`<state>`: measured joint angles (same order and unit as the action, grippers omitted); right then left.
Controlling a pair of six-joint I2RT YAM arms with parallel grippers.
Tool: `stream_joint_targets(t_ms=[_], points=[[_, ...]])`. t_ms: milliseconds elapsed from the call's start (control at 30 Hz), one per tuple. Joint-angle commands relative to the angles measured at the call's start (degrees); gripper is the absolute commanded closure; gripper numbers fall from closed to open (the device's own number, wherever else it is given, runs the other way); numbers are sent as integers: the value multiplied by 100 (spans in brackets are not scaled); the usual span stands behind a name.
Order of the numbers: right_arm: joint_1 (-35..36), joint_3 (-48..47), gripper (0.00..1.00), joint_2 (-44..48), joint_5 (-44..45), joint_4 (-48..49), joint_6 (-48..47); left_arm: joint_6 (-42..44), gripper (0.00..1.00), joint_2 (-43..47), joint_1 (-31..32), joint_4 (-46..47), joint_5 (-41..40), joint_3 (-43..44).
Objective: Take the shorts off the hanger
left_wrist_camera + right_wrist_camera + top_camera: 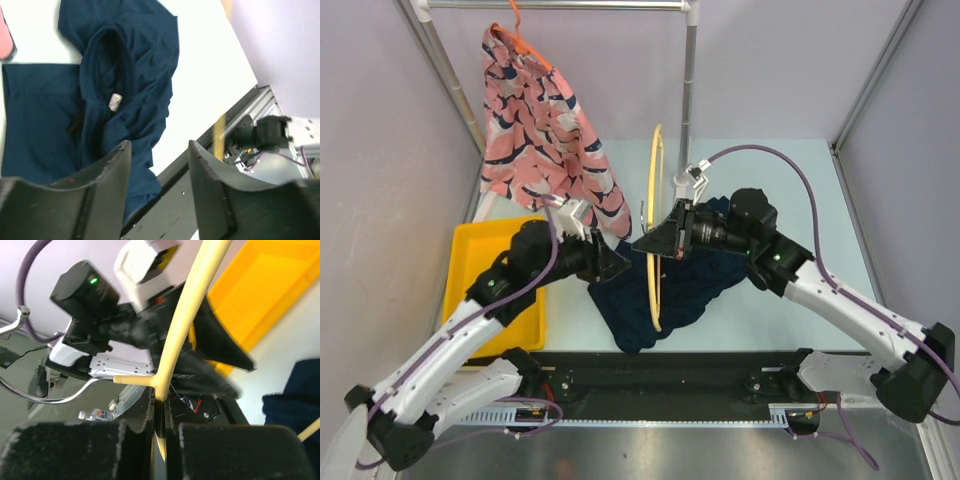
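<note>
The navy shorts lie crumpled on the pale table, between the two arms. Their waistband is open and a small white label shows inside it. The right gripper has its jaws pressed tight on a pale yellow hanger, pinching the thin bar where it meets a crosspiece. The hanger stands on edge over the dark cloth, and I can't tell whether its lower end touches the shorts. In the right wrist view its chrome hook curls off to one side. The left gripper hangs just beside the hanger above the left edge of the navy pair. Its fingers are spread apart with nothing between them. Back on the left, the salmon-pink printed shorts hang from an orange hanger hooked on the rail of the clothes rack, their hem close beside the left gripper. A yellow bin sits on the table's left side, under the left arm.
</note>
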<state>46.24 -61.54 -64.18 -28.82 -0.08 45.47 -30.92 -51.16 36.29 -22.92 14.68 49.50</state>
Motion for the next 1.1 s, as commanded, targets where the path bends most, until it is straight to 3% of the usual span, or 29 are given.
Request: stream_joint_targets(t_ms=[0,100,233,400,533,633,667,733,767,833,867,967,1067], points=[[-212,-34,100,-410,-1380,1755,521,306,42,1034,-43,-223,471,131],[-168,-34,100,-788,-1636,2467,936,25,38,1511,-43,426,1515,-255],[51,-34,100,-1104,-1636,3046,1366,-827,34,2108,-35,1683,2293,-975],[377,-34,100,-1412,-1583,3549,1649,-951,32,2057,-35,1790,2320,-995],[561,-34,100,-1483,-1285,3497,1623,-1372,34,2004,-8,2570,2636,-1169],[649,-34,97,-1474,-1118,3409,1614,-1479,44,2022,18,2556,2611,-1153],[667,-34,93,-1457,-1091,3392,1622,-1426,54,2004,18,2468,2558,-1118],[702,-34,87,-1422,-969,3260,1658,-1338,64,1882,18,2336,2593,-978],[702,-34,76,-1387,-898,3155,1649,-1286,72,1838,9,2162,2593,-933],[694,-34,59,-1299,-549,2524,1500,-1242,80,1759,18,2011,2593,-793],[694,-42,42,-1133,-363,2191,1404,-1250,88,1741,18,1993,2575,-749],[711,-34,19,-729,437,662,1017,-1241,99,1618,18,1835,2558,-503],[790,-34,8,-220,1306,-649,621,-1303,100,1521,9,1773,2470,-327]])
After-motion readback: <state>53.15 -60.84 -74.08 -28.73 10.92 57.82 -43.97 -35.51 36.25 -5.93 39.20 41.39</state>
